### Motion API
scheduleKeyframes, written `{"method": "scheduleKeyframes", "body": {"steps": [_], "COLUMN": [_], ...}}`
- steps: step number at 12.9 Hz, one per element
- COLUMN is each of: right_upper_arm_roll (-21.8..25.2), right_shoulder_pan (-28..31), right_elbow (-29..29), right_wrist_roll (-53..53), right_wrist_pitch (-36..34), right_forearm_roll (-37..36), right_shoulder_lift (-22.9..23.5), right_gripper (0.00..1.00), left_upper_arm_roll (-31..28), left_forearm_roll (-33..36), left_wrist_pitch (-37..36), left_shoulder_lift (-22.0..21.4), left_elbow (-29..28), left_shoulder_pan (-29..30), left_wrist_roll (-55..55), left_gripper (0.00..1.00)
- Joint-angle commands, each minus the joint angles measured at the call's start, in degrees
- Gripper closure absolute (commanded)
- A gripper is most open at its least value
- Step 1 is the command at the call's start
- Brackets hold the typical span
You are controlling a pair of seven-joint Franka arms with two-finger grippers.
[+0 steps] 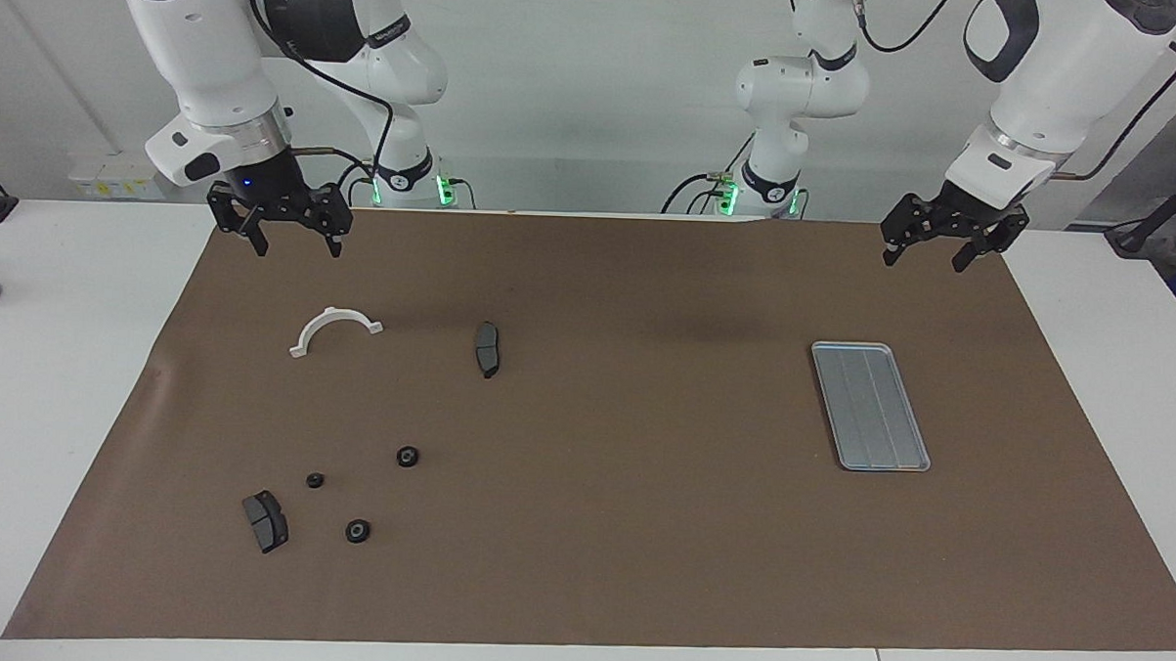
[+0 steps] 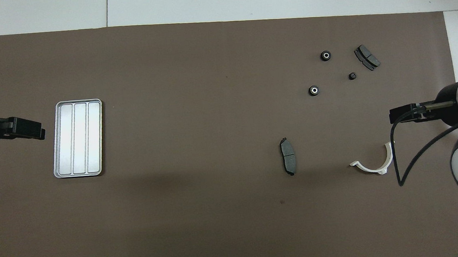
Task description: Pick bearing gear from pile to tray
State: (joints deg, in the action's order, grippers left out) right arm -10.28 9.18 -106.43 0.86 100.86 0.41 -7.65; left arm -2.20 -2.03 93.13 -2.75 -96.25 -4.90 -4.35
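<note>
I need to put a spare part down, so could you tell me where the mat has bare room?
The widest bare stretch lies between the tray and the lone brake pad. The tray itself is empty too. It is crowded toward the right arm's end, where three gears and a second brake pad cluster, with the white bracket nearer the robots.

Premises: a robotics laboratory. Two white robot arms [image 1: 215, 73] are mounted at a white table [image 1: 49, 351] covered by a brown mat [image 1: 640, 528], against bare white walls, with cabling and green indicator lights [image 1: 443, 188] at the bases.
</note>
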Motion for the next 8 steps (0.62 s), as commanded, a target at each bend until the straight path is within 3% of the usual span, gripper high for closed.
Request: {"method": "scheduleKeyframes", "body": {"steps": [1,8], "right_upper_arm_roll": [-0.35,-0.35], "right_shoulder_pan": [0.76,0.67], "right_elbow": [-0.88,-1.41], "right_wrist_roll": [-0.06,0.55], "right_wrist_pitch": [1.01,1.89], "right_forearm_roll": [1.0,1.17], "right_shoulder_lift": [-0.61,-0.7], "right_gripper": [0.0,0.0], "left_upper_arm_roll": [0.45,0.45], "left_forearm_roll": [0.62,0.62], "left_wrist_pitch": [-0.85,-0.94], "left_shoulder_lift": [-0.07,-0.07], "left_elbow": [0.54,0.54], "left_shoulder_pan": [0.86,0.86], "left_wrist_roll": [-0.84,-0.75], "left_gripper": [0.0,0.0]}}
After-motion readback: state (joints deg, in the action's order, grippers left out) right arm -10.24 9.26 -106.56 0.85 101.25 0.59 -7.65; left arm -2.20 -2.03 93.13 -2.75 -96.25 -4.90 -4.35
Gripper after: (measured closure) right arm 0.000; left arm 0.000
